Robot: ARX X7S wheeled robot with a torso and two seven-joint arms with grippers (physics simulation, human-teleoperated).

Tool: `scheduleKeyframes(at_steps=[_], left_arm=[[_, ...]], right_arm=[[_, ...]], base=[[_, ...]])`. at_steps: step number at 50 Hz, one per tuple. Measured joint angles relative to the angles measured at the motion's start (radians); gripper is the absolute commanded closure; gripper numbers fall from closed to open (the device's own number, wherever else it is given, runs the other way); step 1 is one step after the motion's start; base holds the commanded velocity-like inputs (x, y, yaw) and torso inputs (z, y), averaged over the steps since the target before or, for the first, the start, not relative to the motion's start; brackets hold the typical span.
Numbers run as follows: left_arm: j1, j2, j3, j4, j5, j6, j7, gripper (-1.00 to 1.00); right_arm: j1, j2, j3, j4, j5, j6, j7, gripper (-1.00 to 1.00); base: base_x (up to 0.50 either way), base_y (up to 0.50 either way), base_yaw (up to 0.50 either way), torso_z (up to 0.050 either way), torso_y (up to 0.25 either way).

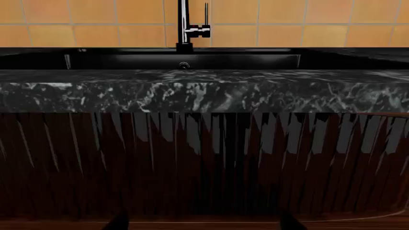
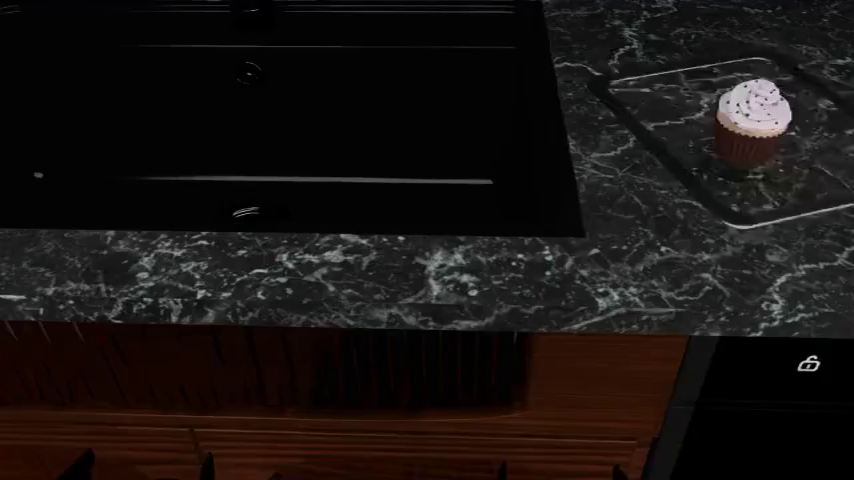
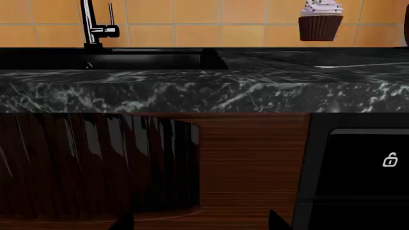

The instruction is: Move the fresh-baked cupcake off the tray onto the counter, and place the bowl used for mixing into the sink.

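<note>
From the left wrist, the tall black faucet (image 1: 185,26) stood behind the big black sink (image 1: 182,60), past the black marble counter (image 1: 204,91) with white lines. From the head, the small white-topped cupcake (image 2: 753,120) in its brown wrapper stood on the flat dark tray (image 2: 667,100) beside the sink. From the right wrist, the cupcake stood up on the counter; only dark finger tips (image 3: 124,221) peeked in, so I cannot tell if either gripper was spread or pressed together.
</note>
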Motion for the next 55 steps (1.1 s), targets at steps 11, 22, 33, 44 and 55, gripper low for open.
scheduleKeyframes(at_steps=[11,22,33,44,55], left_arm=[[-0.006,-0.025,0.029,-0.006,-0.039,0.005,-0.026,-1.0],[0.009,-0.052,0.063,0.036,-0.064,-0.006,-0.043,-1.0],[0.015,-0.084,0.09,0.201,-0.085,-0.133,-0.059,-1.0],[-0.114,-0.119,0.084,0.422,-0.144,-0.426,-0.078,-1.0],[-0.312,-0.139,0.085,0.534,-0.179,-0.659,-0.103,-1.0]], right_arm=[[-0.004,0.023,-0.024,-0.015,0.019,0.009,0.033,-1.0],[-0.01,0.048,-0.049,-0.06,0.041,0.049,0.063,-1.0],[-0.011,0.081,-0.061,-0.208,0.062,0.17,0.088,-1.0],[0.075,0.126,-0.066,-0.425,0.084,0.41,0.103,-1.0],[0.255,0.164,-0.062,-0.583,0.111,0.683,0.104,-1.0]], base=[[0.0,0.0,0.0,0.0,0.0],[0.0,0.0,0.0,0.028,0.0],[0.0,0.0,0.0,0.05,0.0],[0.0,0.0,0.0,0.05,0.0],[0.0,0.0,0.0,0.05,0.0]])
